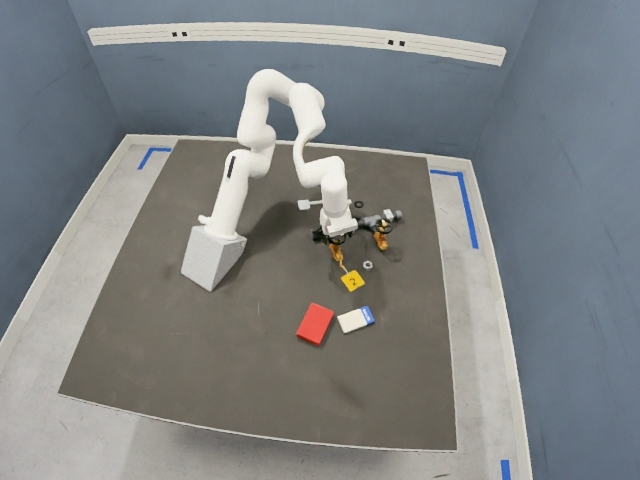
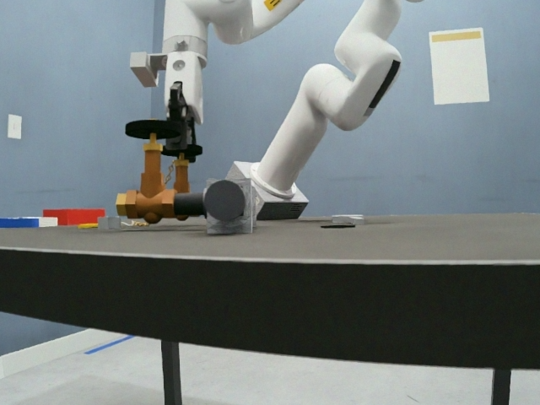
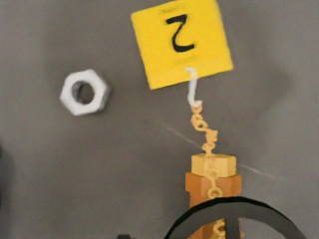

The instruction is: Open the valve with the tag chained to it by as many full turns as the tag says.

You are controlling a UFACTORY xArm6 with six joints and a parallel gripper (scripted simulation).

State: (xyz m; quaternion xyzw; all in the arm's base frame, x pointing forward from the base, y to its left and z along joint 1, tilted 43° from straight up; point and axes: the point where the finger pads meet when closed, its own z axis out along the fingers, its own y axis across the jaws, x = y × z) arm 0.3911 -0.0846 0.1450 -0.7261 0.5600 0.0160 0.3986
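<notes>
Two brass valves with black handwheels stand on a grey pipe (image 1: 369,221) (image 2: 224,199). The tagged valve (image 1: 336,252) (image 2: 181,176) (image 3: 213,181) has a chain (image 3: 204,134) (image 2: 169,172) running to a yellow tag (image 1: 352,280) (image 3: 181,42) marked "2", which lies flat on the mat. Its handwheel (image 2: 181,150) (image 3: 228,209) sits right under my gripper (image 1: 337,239) (image 2: 180,141). The gripper is open, its fingers reaching down to the level of that wheel. The other valve (image 1: 381,238) (image 2: 152,167) stands to the side, its handwheel (image 2: 152,128) apart from the fingers.
A grey hex nut (image 1: 368,263) (image 3: 85,92) lies near the tag. A red block (image 1: 315,322) (image 2: 73,215) and a white block with a blue end (image 1: 355,319) lie nearer the front. A black washer (image 1: 358,204) lies behind the pipe. The arm's base (image 1: 210,255) stands to the left.
</notes>
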